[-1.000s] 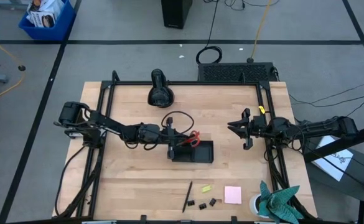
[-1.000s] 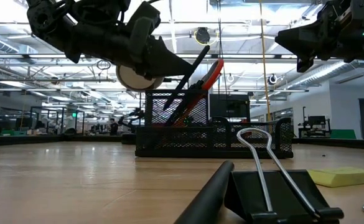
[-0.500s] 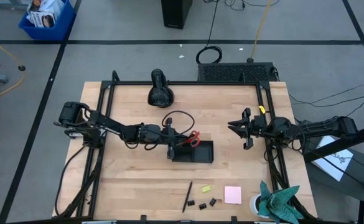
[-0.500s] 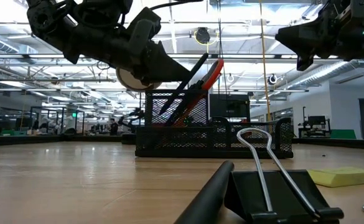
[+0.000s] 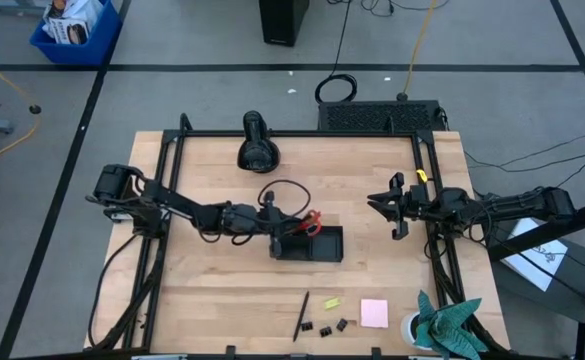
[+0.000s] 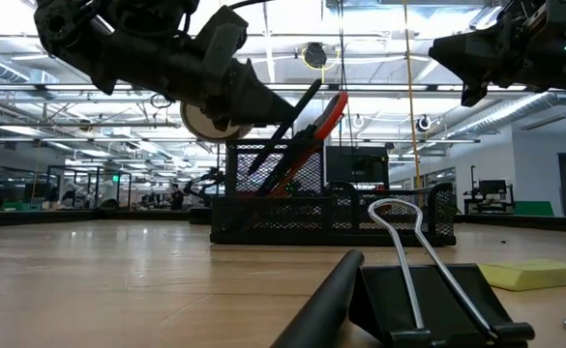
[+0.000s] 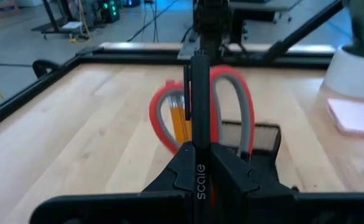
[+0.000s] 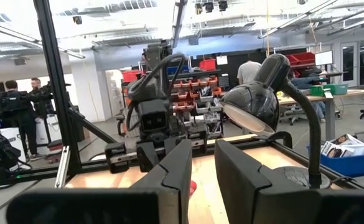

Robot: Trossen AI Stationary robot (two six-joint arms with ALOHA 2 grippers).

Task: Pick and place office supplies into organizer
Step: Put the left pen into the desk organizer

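My left gripper [image 5: 278, 226] reaches from the table's left over the left end of the black mesh organizer [image 5: 317, 246] and is shut on a black pen [image 6: 287, 130]. Red-handled scissors [image 7: 231, 102] and orange pencils [image 7: 180, 121] stand in the organizer's tall compartment. On the near part of the table lie another black pen [image 5: 301, 315], a yellow-green piece [image 5: 330, 302], tiny binder clips [image 5: 333, 327] and a pink sticky-note pad [image 5: 374, 313]. My right gripper [image 5: 376, 205] hovers open to the right of the organizer, holding nothing. My left gripper pinches the black pen's shaft [image 7: 200, 134] between its two fingers. It comes from the table's left, above the organizer. The pen slants in the hold, its upper end [image 6: 317, 90] beside the scissors' handles and its lower part [image 6: 259, 162] down at the tall mesh compartment.
A black rounded lamp-like device [image 5: 257, 146] sits at the far edge of the table. A teal-green plant in a white pot [image 5: 442, 325] stands at the near right corner. Bare wood lies between the organizer and the loose supplies.
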